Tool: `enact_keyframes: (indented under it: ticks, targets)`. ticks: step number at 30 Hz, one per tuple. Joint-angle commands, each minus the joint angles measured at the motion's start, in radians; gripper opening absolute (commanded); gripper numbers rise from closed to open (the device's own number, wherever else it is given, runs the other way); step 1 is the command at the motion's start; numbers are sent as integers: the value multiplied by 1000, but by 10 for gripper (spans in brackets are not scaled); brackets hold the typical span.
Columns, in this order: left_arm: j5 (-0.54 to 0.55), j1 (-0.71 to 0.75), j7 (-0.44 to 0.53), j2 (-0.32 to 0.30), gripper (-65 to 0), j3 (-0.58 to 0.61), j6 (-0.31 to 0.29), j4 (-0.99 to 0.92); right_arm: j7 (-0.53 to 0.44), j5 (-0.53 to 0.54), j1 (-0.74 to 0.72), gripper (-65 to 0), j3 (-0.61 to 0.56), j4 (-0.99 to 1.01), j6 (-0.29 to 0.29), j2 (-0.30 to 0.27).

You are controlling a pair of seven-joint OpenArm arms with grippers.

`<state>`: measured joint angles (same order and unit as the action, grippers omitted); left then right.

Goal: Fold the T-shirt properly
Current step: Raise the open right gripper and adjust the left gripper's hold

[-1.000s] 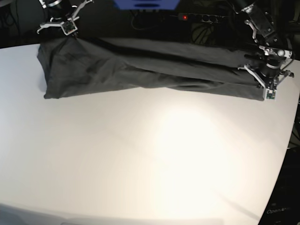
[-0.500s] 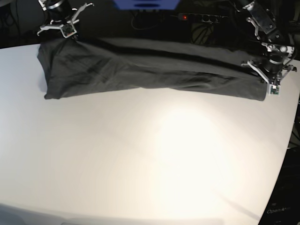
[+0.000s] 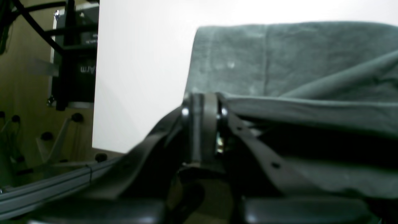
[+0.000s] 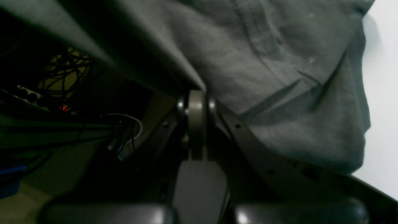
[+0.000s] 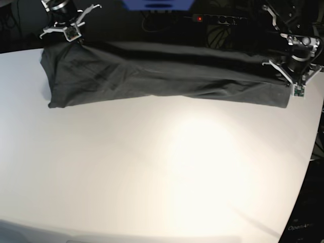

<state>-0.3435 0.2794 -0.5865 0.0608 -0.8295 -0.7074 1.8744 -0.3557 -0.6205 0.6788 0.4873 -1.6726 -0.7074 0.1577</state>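
Note:
The dark grey T-shirt (image 5: 152,76) is stretched into a long wrinkled band across the far side of the white table (image 5: 162,167). My left gripper (image 5: 289,81) is at the band's right end, shut on the fabric. In the left wrist view its fingers (image 3: 203,102) are pressed together on a folded edge of the T-shirt (image 3: 295,62). My right gripper (image 5: 68,36) is at the far left corner, shut on the other end. The right wrist view shows cloth (image 4: 279,77) draping from its closed fingers (image 4: 197,93).
Behind the table's far edge lie a power strip with a red light (image 5: 212,19), cables and a blue object (image 5: 158,4). The table edge curves away at the right (image 5: 309,152). A dark stand (image 3: 74,62) rises beyond the table's side.
My left gripper has risen a little, lifting the T-shirt's right end with it. The right gripper has barely moved. Both stay closed on the cloth.

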Motion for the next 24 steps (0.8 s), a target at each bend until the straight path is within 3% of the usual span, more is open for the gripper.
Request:
enact_keyframes:
  ticks: [1, 11, 13, 16, 18, 24]
  targets:
    - [2, -2, 21, -11, -626, -4, 9, 18, 17, -8, -21, -634, -6, -2, 9, -1]
    - [1, -12, 26, -17, -619, -63, 9, -19, 17, -8, -21, -634, -6, -2, 9, -1]
    - [7, -13, 26, -17, -571, -64, 9, -23, 17, -8, -18, -634, -6, -2, 9, -1]
    - [8, -22, 27, -17, -444, -63, 9, -34, 19, -8, -18, -634, -5, -2, 9, -1]
    - [10, -25, 27, -17, -402, -64, 9, -32, 19, -8, -18, -634, -2, -2, 9, -1]
    - [2, -27, 27, -16, -432, -66, 9, -35, 19, -8, -18, -634, 18, -2, 9, -1]
